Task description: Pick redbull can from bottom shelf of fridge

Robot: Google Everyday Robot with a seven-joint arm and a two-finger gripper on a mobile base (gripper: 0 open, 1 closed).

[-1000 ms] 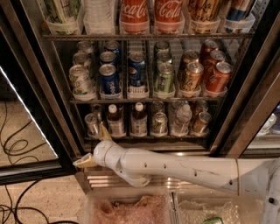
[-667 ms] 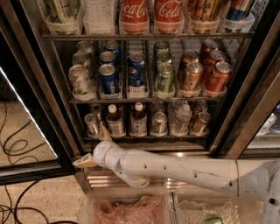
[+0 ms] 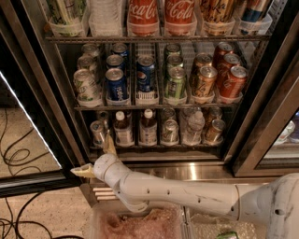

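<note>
The fridge stands open before me. Its bottom shelf holds white-capped brown bottles and small cans. At the far left of that shelf stands the redbull can, slim and silver. My gripper is just below and in front of it, outside the shelf edge. It is open and holds nothing: one tan finger points up toward the can, the other points left. The white arm reaches in from the lower right.
The middle rack carries blue Pepsi cans, green cans and orange cans. Coca-Cola cans stand on top. The glass door hangs open at left, with cables on the floor. Clear bins sit below the arm.
</note>
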